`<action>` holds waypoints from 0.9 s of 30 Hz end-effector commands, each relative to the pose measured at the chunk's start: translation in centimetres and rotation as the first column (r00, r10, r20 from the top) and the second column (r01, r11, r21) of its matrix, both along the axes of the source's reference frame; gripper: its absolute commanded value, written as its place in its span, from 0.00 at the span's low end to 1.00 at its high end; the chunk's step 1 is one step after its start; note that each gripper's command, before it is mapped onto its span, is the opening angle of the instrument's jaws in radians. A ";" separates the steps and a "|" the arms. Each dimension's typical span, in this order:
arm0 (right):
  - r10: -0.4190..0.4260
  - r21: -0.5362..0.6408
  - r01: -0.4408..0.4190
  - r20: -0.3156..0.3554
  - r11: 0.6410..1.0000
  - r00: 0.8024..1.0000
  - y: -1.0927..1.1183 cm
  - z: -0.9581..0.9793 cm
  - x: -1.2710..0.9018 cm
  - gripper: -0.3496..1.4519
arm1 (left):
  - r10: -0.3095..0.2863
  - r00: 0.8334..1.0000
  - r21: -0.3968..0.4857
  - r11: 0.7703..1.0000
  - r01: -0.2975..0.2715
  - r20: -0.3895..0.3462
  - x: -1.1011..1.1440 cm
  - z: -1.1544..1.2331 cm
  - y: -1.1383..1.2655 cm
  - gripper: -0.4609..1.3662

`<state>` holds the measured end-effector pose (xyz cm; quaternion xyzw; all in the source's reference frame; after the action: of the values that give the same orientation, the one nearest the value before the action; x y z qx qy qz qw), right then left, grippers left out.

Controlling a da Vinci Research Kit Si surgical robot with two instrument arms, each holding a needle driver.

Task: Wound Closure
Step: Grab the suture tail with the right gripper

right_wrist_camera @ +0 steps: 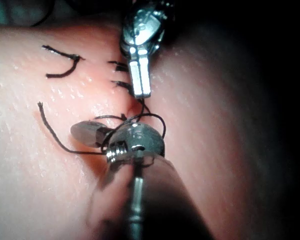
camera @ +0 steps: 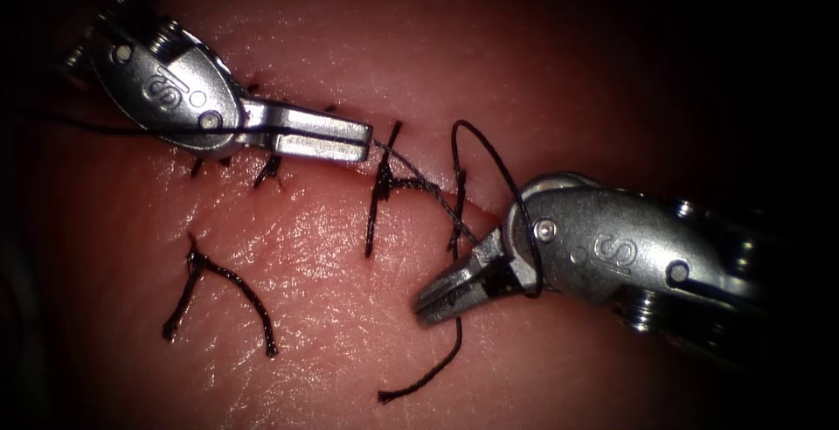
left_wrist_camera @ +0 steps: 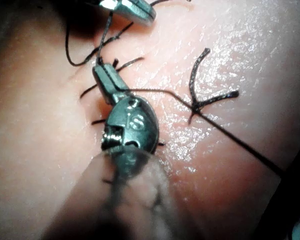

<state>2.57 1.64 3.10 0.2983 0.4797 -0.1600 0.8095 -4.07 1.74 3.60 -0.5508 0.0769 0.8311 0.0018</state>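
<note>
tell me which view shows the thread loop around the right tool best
The endoscope view: the thread arcs over the right tool and round its neck. The right wrist view shows a smaller loop by it; the left wrist view shows just strands near its tip.

Carrying surface: the tissue [camera: 350,308], pink and glistening, is seen beneath everything.
Cut: a closed line is seen running across the tissue.
Stitches: dark knots [camera: 382,187] are set along the cut.
Cut ends of thread: a forked piece [camera: 218,286] is laid below the cut; a curved strand [camera: 437,369] is laid lower down.
</note>
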 end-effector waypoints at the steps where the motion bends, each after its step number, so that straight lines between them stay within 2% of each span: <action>1: 0.002 0.000 -0.002 0.000 1.000 1.000 0.01 0.00 0.00 0.00 | 0.005 1.000 0.002 1.000 -0.005 -0.001 0.00 0.00 0.00 0.06; 6: 0.001 0.001 -0.001 -0.003 1.000 1.000 0.04 -0.03 0.00 0.01 | 0.005 1.000 0.002 1.000 -0.005 -0.001 0.00 0.00 0.00 0.06; 9: -0.002 0.011 0.002 -0.006 1.000 1.000 0.09 -0.08 -0.01 0.11 | 0.005 1.000 0.002 1.000 -0.005 -0.001 0.00 0.00 0.00 0.06; 11: -0.010 0.023 0.010 -0.011 1.000 1.000 0.13 -0.12 -0.01 0.24 | 0.005 1.000 0.002 1.000 -0.005 -0.001 0.00 0.00 0.00 0.06; 12: -0.012 0.026 0.012 -0.013 1.000 1.000 0.13 -0.12 -0.01 0.26 | 0.005 1.000 0.002 1.000 -0.005 -0.001 0.00 0.00 0.00 0.06; 13: -0.024 0.040 0.025 -0.021 0.999 1.000 0.14 -0.15 -0.01 0.37 | 0.005 1.000 0.002 1.000 -0.005 -0.001 0.00 0.00 0.00 0.06; 15: -0.030 0.047 0.032 -0.025 0.998 0.999 0.14 -0.16 -0.01 0.50 | 0.005 1.000 0.002 1.000 -0.005 -0.001 0.00 0.00 0.00 0.06; 18: -0.035 0.052 0.036 -0.029 0.998 0.999 0.14 -0.18 -0.01 0.75 | 0.005 1.000 0.002 1.000 -0.005 -0.001 0.00 -0.01 0.00 0.06; 19: -0.035 0.052 0.036 -0.029 0.998 0.999 0.14 -0.18 0.00 0.77 | 0.005 1.000 0.002 1.000 -0.005 -0.001 0.00 -0.01 0.00 0.06; 20: -0.035 0.052 0.037 -0.029 0.998 0.999 0.13 -0.18 0.00 0.83 | 0.005 1.000 0.002 1.000 -0.005 -0.001 0.01 -0.01 -0.01 0.06; 23: -0.044 0.053 0.046 -0.029 0.998 0.999 0.12 -0.20 0.00 0.89 | 0.006 1.000 0.002 1.000 -0.006 0.000 0.01 -0.01 -0.01 0.06; 27: -0.068 0.058 0.070 -0.029 0.996 0.997 0.08 -0.22 0.01 0.87 | 0.006 1.000 0.002 1.000 -0.006 0.000 0.02 -0.01 -0.01 0.06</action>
<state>2.59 1.72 2.88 0.3333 0.4857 -0.1755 0.7888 -4.05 1.73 3.60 -0.5508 0.0768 0.8311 0.0014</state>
